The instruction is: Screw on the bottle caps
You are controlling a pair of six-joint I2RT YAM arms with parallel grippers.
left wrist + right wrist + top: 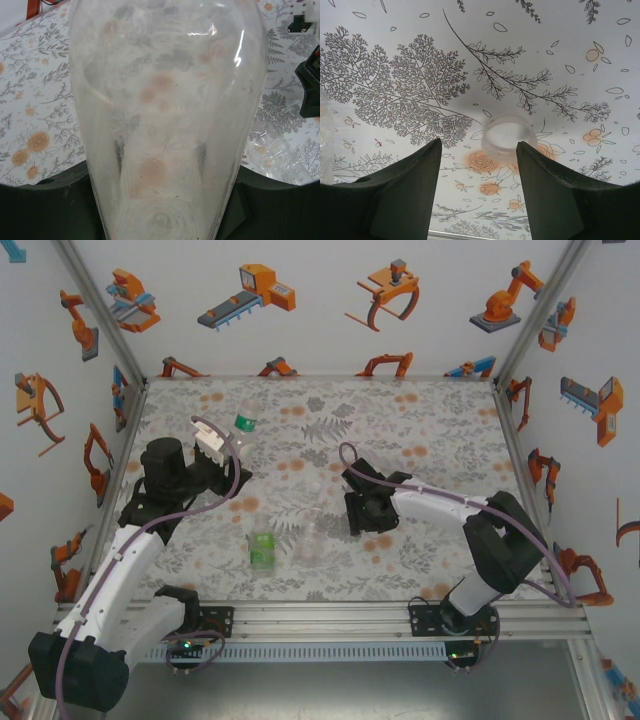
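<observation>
From above, the left gripper [222, 454] pinches the green-banded bottle [243, 422] at the mat's [420, 420] ten o'clock. Its wrist view shows a slick clear wall that might twist in the grip. The right gripper [479, 145], jaws spread, has the cap [509, 136] off-centre at two o'clock, so closing could flick it away.

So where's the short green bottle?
Top view: the short green-tinted plastic bottle sits left of centre, near the front edge of the floral mat, a clear plastic bottle right of it.

There's a pale mat printed with grey ferns and orange blossoms [420, 430]; white walls patterned with orange cartoon robot arms [320, 330] rise behind and beside it, a silver aluminium rail [320, 618] along its near edge.
</observation>
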